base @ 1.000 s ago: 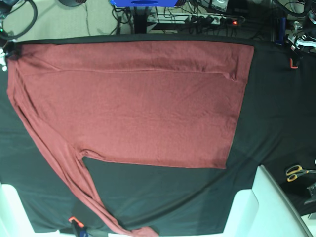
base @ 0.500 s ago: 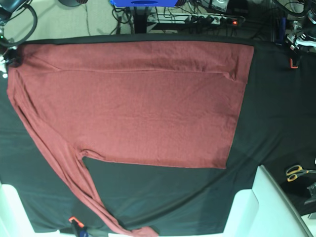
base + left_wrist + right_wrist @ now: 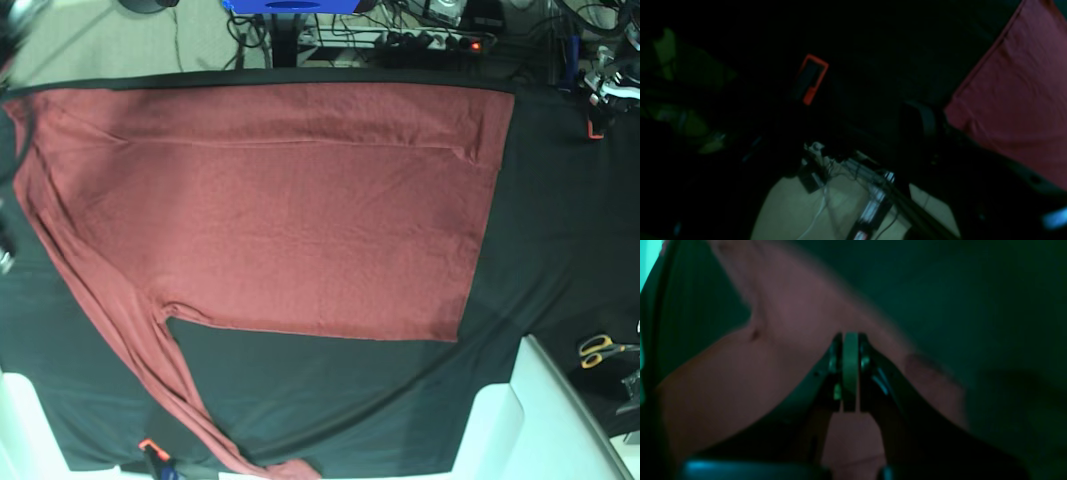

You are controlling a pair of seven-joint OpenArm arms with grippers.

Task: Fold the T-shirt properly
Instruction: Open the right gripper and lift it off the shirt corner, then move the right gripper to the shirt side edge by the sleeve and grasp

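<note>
The brick-red T-shirt (image 3: 290, 210) lies spread flat on the black cloth (image 3: 560, 230), body across the middle. One long sleeve (image 3: 120, 330) runs down the left to the front edge. My right gripper (image 3: 850, 373) is shut, pads pressed together with nothing visible between them, well above red fabric (image 3: 740, 380). In the base view that arm is only a blur at the left edge. The left wrist view is dark and shows the shirt's edge (image 3: 1013, 100) at the right. My left gripper (image 3: 940, 126) stands beyond the cloth's far right corner, its dim fingers apart and empty.
Scissors (image 3: 603, 348) lie at the right edge. An orange clamp (image 3: 597, 128) grips the cloth at the far right, and another (image 3: 150, 446) at the front left. White panels (image 3: 540, 420) flank the front corners. Cables and a power strip (image 3: 430, 40) lie behind the table.
My right arm has left the shirt's far left shoulder corner and is now only a blur. That corner now lies spread further left. The left arm has barely moved.
</note>
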